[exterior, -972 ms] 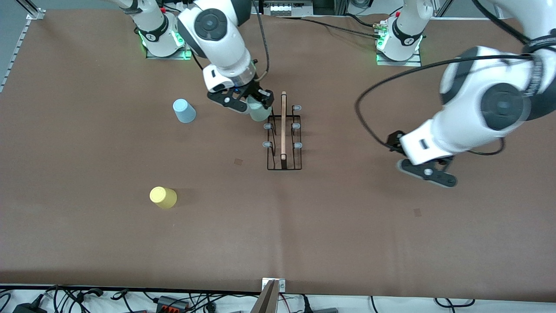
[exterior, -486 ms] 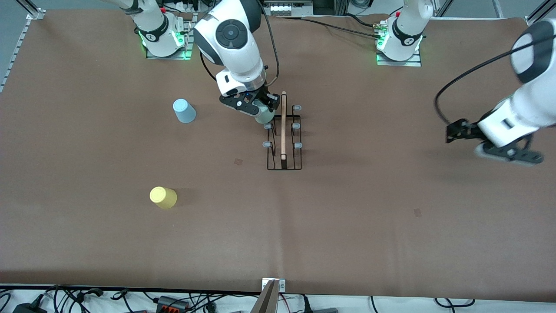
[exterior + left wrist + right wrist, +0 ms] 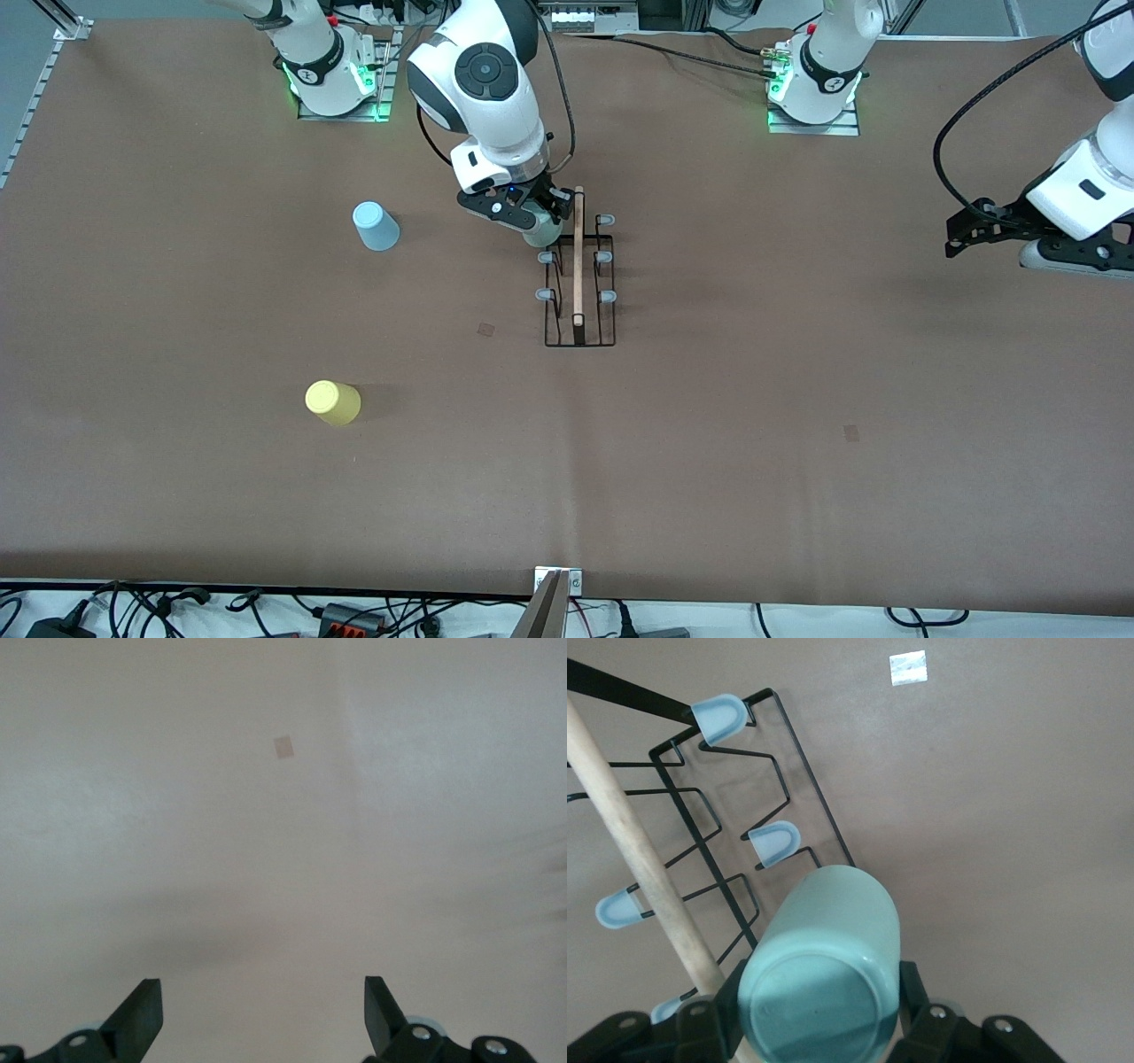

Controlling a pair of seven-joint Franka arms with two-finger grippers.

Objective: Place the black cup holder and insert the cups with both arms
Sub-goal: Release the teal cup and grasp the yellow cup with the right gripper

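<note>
The right gripper [image 3: 532, 215] is clenched on the mint cup [image 3: 824, 979], over the rack [image 3: 578, 275]'s end nearest the bases. From the rack, the blue cup [image 3: 376, 226] sits at ten o'clock and the yellow cup [image 3: 333, 402] at eight on the desk [image 3: 753, 461]. The left gripper [image 3: 261, 1019] hangs released over the desk's left-arm end.

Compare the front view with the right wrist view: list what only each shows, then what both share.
Only the front view shows the light blue cup and yellow cup on the table, plus the left end effector over bare table at the left arm's end, open and empty.

Only the right wrist view shows the mint cup's closed base pointing toward the camera.

Both show the right end effector gripping the mint green cup over the black cup holder, beside its wooden handle.
</note>
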